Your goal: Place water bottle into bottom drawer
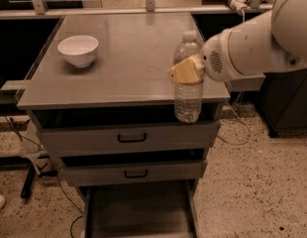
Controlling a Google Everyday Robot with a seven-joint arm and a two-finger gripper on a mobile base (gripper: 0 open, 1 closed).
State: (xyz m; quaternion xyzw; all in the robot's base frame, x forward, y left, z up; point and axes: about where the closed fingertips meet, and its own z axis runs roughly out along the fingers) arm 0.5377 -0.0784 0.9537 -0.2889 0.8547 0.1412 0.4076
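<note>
The water bottle is clear ribbed plastic with a white cap, held upright in the air in front of the cabinet's right front corner. My gripper comes in from the right on the white arm, and its tan fingers are shut around the bottle's middle. The bottle's base hangs level with the top drawer's upper edge. The bottom drawer is pulled open at the cabinet's foot, a long grey tray, below and left of the bottle.
A white bowl stands on the grey cabinet top at the back left. Two shallower drawers with black handles are partly pulled out above the bottom drawer. Speckled floor lies on both sides; dark cabinets stand at the right.
</note>
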